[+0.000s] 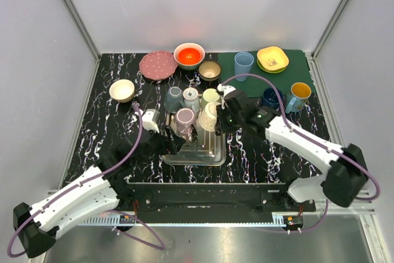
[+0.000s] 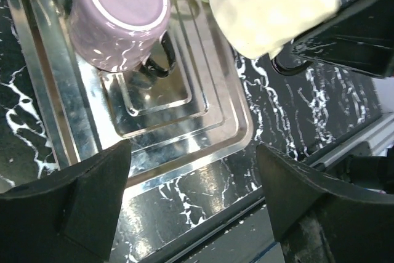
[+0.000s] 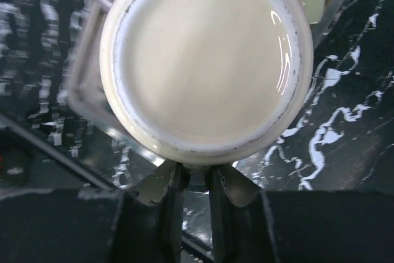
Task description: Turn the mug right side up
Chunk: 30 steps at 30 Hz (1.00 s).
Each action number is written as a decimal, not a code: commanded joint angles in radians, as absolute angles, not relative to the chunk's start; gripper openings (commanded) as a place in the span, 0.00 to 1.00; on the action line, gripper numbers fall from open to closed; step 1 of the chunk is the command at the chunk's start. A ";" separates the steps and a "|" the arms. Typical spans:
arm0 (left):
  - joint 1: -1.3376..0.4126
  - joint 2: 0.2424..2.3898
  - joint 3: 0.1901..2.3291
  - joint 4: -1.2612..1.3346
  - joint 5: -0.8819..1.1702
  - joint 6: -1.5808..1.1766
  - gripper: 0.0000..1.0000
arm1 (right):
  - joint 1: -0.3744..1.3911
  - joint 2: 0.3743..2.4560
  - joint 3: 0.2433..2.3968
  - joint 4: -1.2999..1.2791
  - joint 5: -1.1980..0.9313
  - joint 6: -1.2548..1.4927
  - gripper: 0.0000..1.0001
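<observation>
A cream mug (image 1: 208,116) hangs tilted over the right side of the metal tray (image 1: 194,157). My right gripper (image 1: 221,117) is shut on its handle. In the right wrist view the mug's flat base (image 3: 203,60) faces the camera, with the gripper (image 3: 192,173) closed just under it. The mug also shows in the left wrist view (image 2: 271,7). A lilac mug (image 1: 184,120) stands upside down on the tray, its dark handle visible in the left wrist view (image 2: 120,20). My left gripper (image 1: 165,135) is open and empty (image 2: 194,195) over the tray's near edge (image 2: 184,146).
Grey-blue (image 1: 173,98), white (image 1: 191,97) and pale green (image 1: 211,95) mugs stand at the tray's far edge. Behind are a pink plate (image 1: 158,64), red bowl (image 1: 189,55), brown bowl (image 1: 209,70), cream bowl (image 1: 122,90), blue cup (image 1: 244,64), yellow bowl (image 1: 273,59), dark blue mug (image 1: 271,97) and orange mug (image 1: 298,95).
</observation>
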<state>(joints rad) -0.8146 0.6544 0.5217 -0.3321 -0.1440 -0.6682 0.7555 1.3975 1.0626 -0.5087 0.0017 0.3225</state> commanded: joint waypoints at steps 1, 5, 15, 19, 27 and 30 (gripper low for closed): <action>-0.810 0.591 0.457 -0.112 -0.074 -0.728 0.88 | 0.764 1.227 1.027 -0.324 -0.136 0.477 0.00; -0.810 0.551 0.371 0.195 0.117 -0.820 0.92 | 0.762 1.103 0.945 -0.109 -0.279 0.647 0.00; -0.810 0.609 0.316 0.546 0.235 -0.957 0.94 | 0.747 1.065 0.709 0.582 -0.452 0.989 0.00; -0.810 0.675 0.325 0.614 0.262 -0.980 0.92 | 0.747 1.103 0.689 0.696 -0.472 1.049 0.00; -0.808 0.752 0.305 0.733 0.272 -1.032 0.81 | 0.747 1.132 0.684 0.822 -0.505 1.112 0.00; -0.804 0.746 0.301 0.758 0.252 -1.040 0.76 | 0.747 1.135 0.673 0.860 -0.512 1.134 0.00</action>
<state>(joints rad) -0.8124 0.7525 0.3099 0.6197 0.2504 -1.0130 0.7517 1.1461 0.6628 0.6289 -0.4770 1.0843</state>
